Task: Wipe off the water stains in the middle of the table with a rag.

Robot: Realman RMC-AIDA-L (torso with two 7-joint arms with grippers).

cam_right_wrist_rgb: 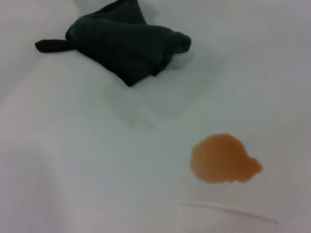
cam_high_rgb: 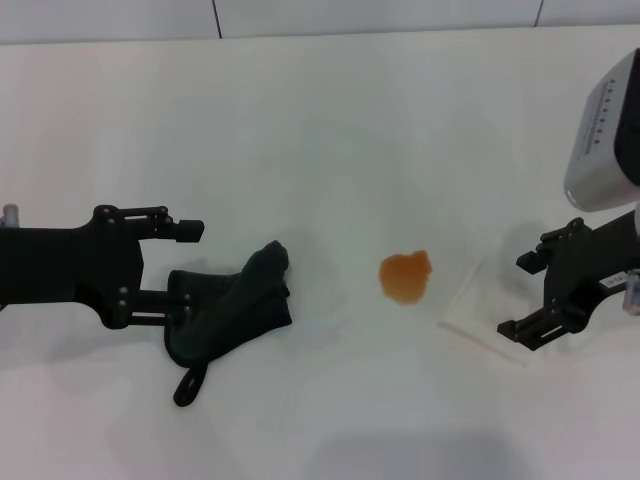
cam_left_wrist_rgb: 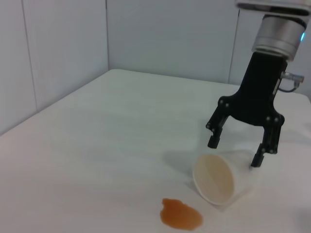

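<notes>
- Left gripper (cam_high_rgb: 188, 270) at far left of the head view, well above the table (cam_high_rgb: 320, 120), well left of the water stains (cam_high_rgb: 405, 277); fingers spread wide, one above the rag's near end, the other hovering over its edge.
- Nothing clamped; no contact between lower finger and cloth.
- Rag (cam_high_rgb: 230, 310) lying crumpled on the table, dark green-black, lumpy folds, loop tab (cam_high_rgb: 187, 386) trailing off the end farthest from the stains.
- Rag clearly left of the water stains, bare white surface between them, no overlap.
- Same rag in right wrist view (cam_right_wrist_rgb: 126, 46), tab sticking out one side, apart from the blot (cam_right_wrist_rgb: 223, 159).
- Water stains: one orange-brown blot, roughly round with lobed edge, about mid-table, smaller than the rag; also seen in left wrist view (cam_left_wrist_rgb: 181, 215).
- Cup (cam_left_wrist_rgb: 216, 177) lying on its side just right of the stains, mouth facing the blot, near but not touching it; faint and translucent in the head view (cam_high_rgb: 480, 300).
- Right gripper (cam_high_rgb: 530, 295) right of the stains, just beyond the cup; fingers wide apart, straddling the cup's closed end, holding nothing; same claw in left wrist view (cam_left_wrist_rgb: 236, 151), tips hanging over the cup.
</notes>
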